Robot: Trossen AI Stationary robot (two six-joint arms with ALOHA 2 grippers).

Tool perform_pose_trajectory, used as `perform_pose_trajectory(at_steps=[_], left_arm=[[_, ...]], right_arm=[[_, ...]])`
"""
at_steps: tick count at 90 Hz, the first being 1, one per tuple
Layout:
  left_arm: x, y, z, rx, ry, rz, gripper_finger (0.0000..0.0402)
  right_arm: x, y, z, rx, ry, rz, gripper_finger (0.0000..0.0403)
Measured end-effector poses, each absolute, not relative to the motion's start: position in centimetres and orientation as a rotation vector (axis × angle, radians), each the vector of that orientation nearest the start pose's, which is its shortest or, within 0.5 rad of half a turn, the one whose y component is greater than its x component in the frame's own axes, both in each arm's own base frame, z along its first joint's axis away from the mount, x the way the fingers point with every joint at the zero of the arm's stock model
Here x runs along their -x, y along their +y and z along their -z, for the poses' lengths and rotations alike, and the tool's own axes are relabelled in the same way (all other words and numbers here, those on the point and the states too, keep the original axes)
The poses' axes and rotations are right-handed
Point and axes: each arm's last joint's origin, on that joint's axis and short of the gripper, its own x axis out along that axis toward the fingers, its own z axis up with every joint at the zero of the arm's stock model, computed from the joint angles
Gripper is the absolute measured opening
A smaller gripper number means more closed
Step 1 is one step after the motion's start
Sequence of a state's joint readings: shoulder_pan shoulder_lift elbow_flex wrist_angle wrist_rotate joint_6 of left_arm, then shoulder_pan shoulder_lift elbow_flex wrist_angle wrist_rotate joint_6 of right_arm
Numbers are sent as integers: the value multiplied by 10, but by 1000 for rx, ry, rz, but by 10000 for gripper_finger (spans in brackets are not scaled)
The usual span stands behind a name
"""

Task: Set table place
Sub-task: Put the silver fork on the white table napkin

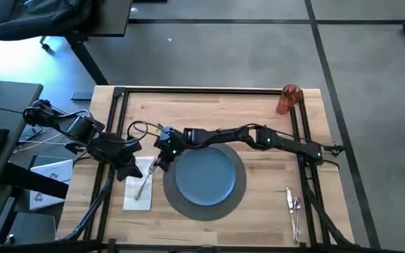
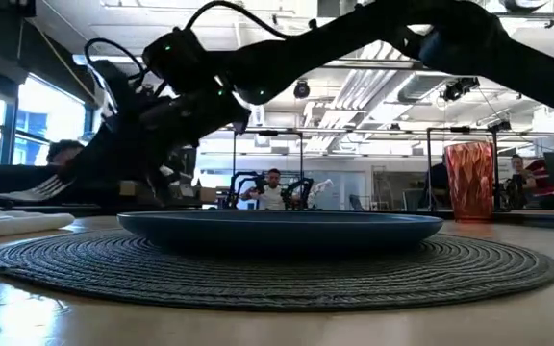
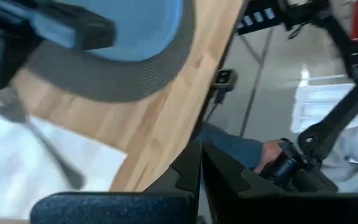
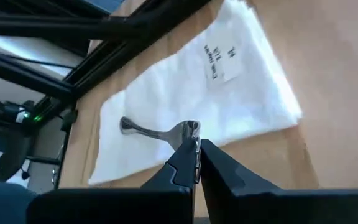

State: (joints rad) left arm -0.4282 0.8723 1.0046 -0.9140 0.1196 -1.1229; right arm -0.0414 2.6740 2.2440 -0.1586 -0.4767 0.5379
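A white napkin (image 1: 137, 188) lies flat on the table (image 1: 259, 123), left of the blue plate (image 1: 204, 176), which sits on the round grey mat (image 1: 178, 204). A silver fork (image 1: 146, 181) is held just above the napkin. My right gripper (image 1: 162, 160) reaches across the plate's far side and is shut at the fork's far end (image 4: 188, 129). My left gripper (image 1: 129, 167) is shut over the napkin's far left corner; I cannot tell whether it touches the cloth. The orange cup (image 1: 287, 98) stands at the far right. Knife and spoon (image 1: 292, 205) lie near the right. My right gripper has the fork's broad far end (image 4: 190, 130) at its fingertips (image 4: 185, 155), pinched between the two fingers; the tips hide the exact spot. The fingers slant down from the far right side, roughly in line with the fork. The handle (image 4: 143, 129) is held clear above the napkin.
Black rails (image 1: 114, 133) run across the table on the left, right and far sides. The plate and mat fill the middle near the front edge. Bare wood lies between the mat and the right rail. Desks and a keyboard stand beyond the left edge.
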Motion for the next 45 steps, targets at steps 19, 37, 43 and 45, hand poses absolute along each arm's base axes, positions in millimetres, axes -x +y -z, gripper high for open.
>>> perform_pose_trajectory(at_steps=[19, 37, 43, 45], left_arm=[[-139, -67, -326, 903, 1006, 0, 0], [-141, -67, -325, 896, 998, -19, 0], [-141, -67, -325, 895, 990, -28, 0], [-141, -67, -325, 894, 988, -32, 0]], right_arm=[[-586, -1, -116, -639, 614, -264, 0], [-589, 5, -118, -566, 553, -214, 1], [-590, 6, -119, -561, 536, -203, 7], [-590, 6, -119, -558, 533, -197, 11]])
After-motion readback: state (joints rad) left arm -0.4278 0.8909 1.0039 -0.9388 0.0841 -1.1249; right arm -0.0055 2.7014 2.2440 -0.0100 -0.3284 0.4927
